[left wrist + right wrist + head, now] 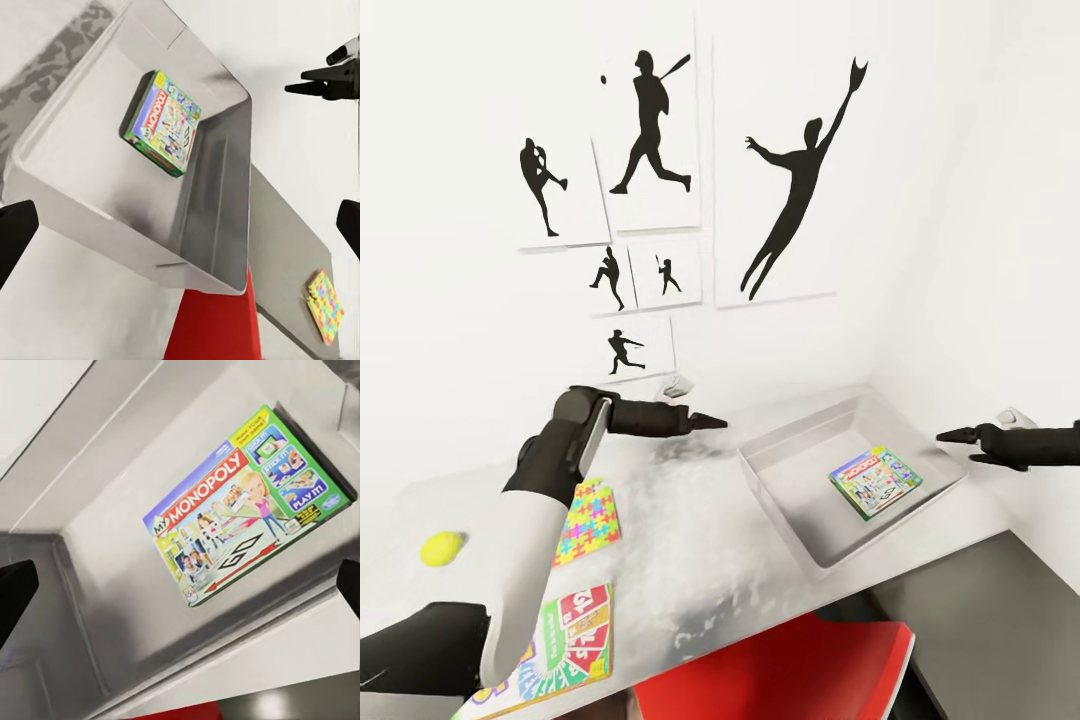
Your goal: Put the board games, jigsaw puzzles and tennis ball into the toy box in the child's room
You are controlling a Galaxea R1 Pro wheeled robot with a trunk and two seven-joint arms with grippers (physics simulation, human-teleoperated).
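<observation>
The light grey toy box (800, 545) stands on the table (690, 560) at the right, with the Monopoly board game (875, 481) lying flat inside it. My left gripper (712, 423) hovers open just left of the box, above the table. My right gripper (952, 436) hovers open at the box's right rim. Both wrist views look down on the Monopoly box (161, 124) (247, 502). A jigsaw puzzle (588, 520), the tennis ball (442, 547) and the Skip-Bo board game (570, 635) lie on the table at the left, the last partly behind my left arm. Another jigsaw puzzle (325, 305) lies beyond the box.
A red chair (780, 670) is tucked under the table's front edge. White walls with black baseball silhouettes (650, 130) close off the back and right. A darker desk section (990, 620) runs along the right wall.
</observation>
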